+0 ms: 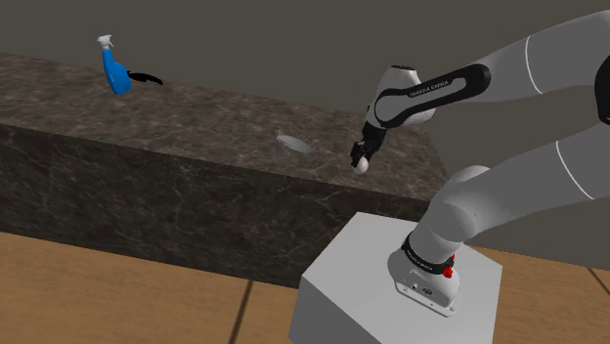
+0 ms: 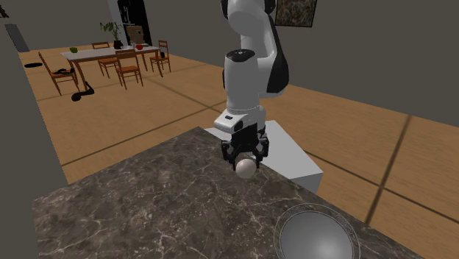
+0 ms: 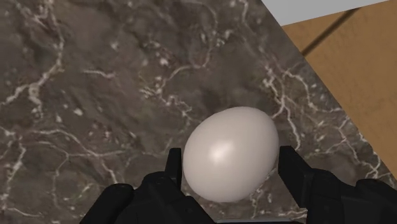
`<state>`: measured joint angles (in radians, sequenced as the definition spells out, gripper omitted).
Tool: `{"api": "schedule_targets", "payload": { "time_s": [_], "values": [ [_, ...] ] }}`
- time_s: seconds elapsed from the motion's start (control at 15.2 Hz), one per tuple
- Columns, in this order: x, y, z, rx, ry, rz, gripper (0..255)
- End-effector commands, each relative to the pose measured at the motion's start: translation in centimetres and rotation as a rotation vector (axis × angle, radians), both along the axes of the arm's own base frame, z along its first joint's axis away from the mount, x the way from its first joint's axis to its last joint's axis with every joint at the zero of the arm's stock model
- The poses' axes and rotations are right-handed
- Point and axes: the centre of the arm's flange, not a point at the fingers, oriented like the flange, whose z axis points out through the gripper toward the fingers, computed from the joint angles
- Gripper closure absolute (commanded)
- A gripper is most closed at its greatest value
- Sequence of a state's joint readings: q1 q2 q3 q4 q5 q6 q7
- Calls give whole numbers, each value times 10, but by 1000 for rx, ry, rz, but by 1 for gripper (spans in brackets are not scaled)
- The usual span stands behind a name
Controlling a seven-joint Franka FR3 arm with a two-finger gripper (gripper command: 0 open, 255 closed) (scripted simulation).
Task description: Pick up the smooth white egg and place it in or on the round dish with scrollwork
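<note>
One egg (image 3: 230, 154), one round dish (image 2: 316, 234), one blue spray bottle (image 1: 116, 70), one dining table (image 2: 95, 53), one arm (image 2: 246, 73)

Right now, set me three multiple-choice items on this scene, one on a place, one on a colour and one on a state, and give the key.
1. In the shoulder view, where on the counter does the spray bottle stand?
A. At the far left end.
B. In the middle.
C. At the right end.

2. What colour is the round dish?
A. Red.
B. Grey.
C. Green.

3. What state is the egg in?
A. Lying in the dish.
B. Broken on the floor.
C. Clasped by the gripper.

Key:
1 A: the bottle stands at the counter's left end, far from the arm.
2 B: the dish is drawn plain grey.
3 C: the wrist view shows a black finger against each side of the egg.
</note>
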<state>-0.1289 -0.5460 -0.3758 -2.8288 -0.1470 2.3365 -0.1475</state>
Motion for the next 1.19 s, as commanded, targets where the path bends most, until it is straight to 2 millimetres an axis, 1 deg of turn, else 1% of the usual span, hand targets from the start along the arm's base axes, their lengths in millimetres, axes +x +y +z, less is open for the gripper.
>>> {"api": "schedule_targets", "payload": {
  "time_s": [0.0,1.12],
  "values": [
    [0,0,7,0,1,0,255],
    [0,0,97,0,1,0,255]
  ]
}}
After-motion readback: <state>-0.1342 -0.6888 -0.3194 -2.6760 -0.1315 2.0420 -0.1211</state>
